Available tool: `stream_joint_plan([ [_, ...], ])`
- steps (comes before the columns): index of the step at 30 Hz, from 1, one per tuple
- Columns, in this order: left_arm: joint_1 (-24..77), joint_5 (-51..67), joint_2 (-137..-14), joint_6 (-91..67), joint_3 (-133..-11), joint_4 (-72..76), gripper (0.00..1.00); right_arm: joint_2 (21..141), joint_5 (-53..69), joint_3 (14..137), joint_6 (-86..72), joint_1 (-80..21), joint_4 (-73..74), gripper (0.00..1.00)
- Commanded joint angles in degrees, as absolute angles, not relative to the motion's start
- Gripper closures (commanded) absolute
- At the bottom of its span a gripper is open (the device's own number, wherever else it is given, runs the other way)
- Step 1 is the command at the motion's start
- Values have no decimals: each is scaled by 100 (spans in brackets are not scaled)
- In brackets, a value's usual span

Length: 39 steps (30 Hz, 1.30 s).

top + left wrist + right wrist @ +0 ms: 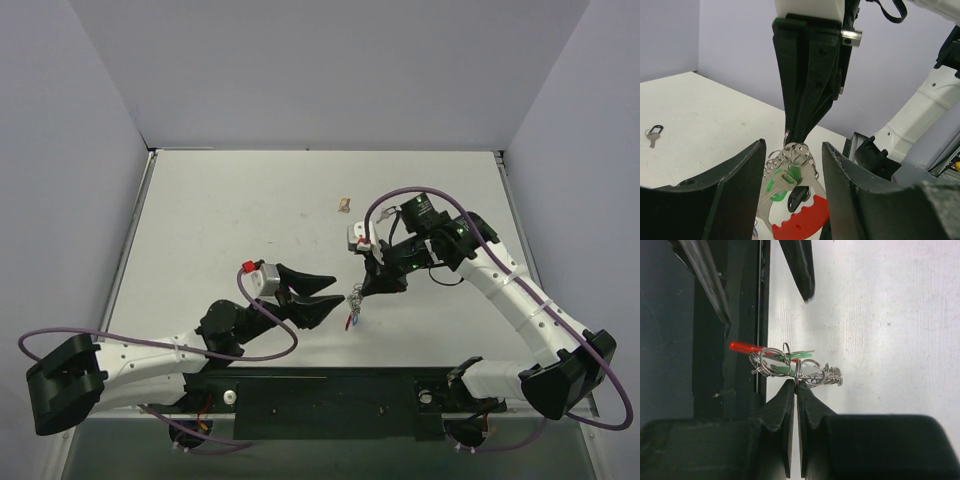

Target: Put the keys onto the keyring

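Note:
My right gripper is shut on a thin metal keyring, and a bunch of rings and keys hangs from it well above the table. The left wrist view shows a silver key in that bunch, along with green, black and red tags. My left gripper is open, its fingertips just short of the hanging bunch and not touching it. From above, the bunch hangs between the left gripper and the right gripper.
A single small key on a dark loop lies on the white table, towards the back. The dark base rail runs along the near edge.

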State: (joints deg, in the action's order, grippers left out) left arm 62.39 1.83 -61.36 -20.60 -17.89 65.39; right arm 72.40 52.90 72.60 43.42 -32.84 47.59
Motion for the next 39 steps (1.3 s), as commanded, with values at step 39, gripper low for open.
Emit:
stream_joint_plan([
  [39, 5977, 1987, -8077, -2698, -3006, 7277, 62, 7734, 4298, 8033, 5880, -3630, 7084, 100],
])
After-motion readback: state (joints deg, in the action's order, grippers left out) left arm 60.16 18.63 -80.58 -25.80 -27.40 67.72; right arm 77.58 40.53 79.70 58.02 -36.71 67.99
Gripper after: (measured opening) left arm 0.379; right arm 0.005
